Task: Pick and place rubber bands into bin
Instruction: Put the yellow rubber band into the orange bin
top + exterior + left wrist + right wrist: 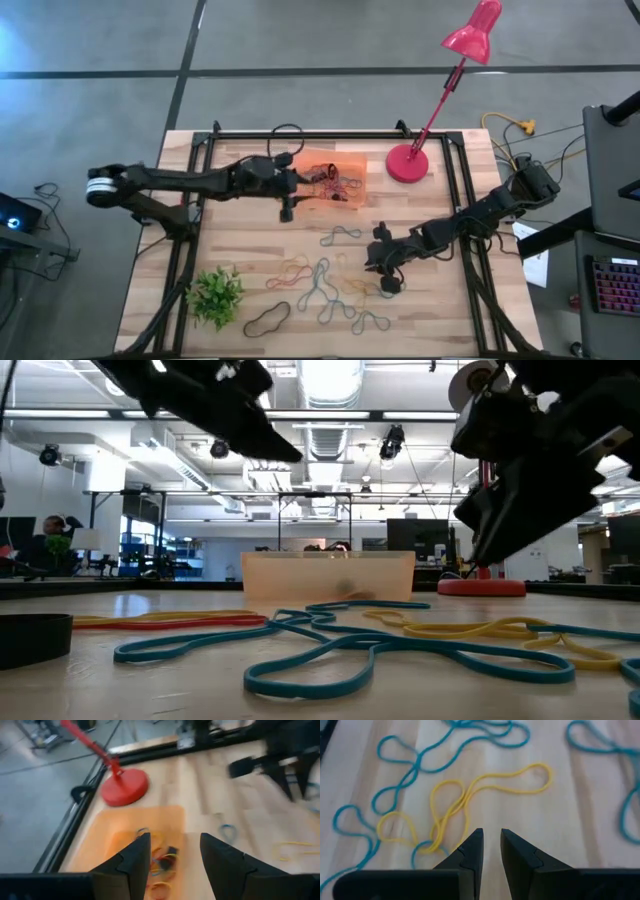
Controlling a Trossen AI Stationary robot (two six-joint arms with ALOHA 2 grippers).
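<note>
The bin (345, 165) is a shallow orange tray at the table's far middle, with red, yellow and black rubber bands (162, 862) lying in it. My left gripper (175, 851) hovers open over the bin's left end (298, 188), nothing between its fingers. More rubber bands, blue (320, 285), yellow (470, 795), red (290, 268) and black (267, 318), lie loose on the near half of the table. My right gripper (491, 845) hangs just above them (388, 284), slanting down, its fingers a narrow gap apart over bare wood beside the yellow band.
A red lamp stands with its round base (408, 163) right of the bin. A small green plant (215, 295) sits at the near left. Black frame rails (190, 250) run along the table's sides. Bare wood (240, 235) lies between the bin and the plant.
</note>
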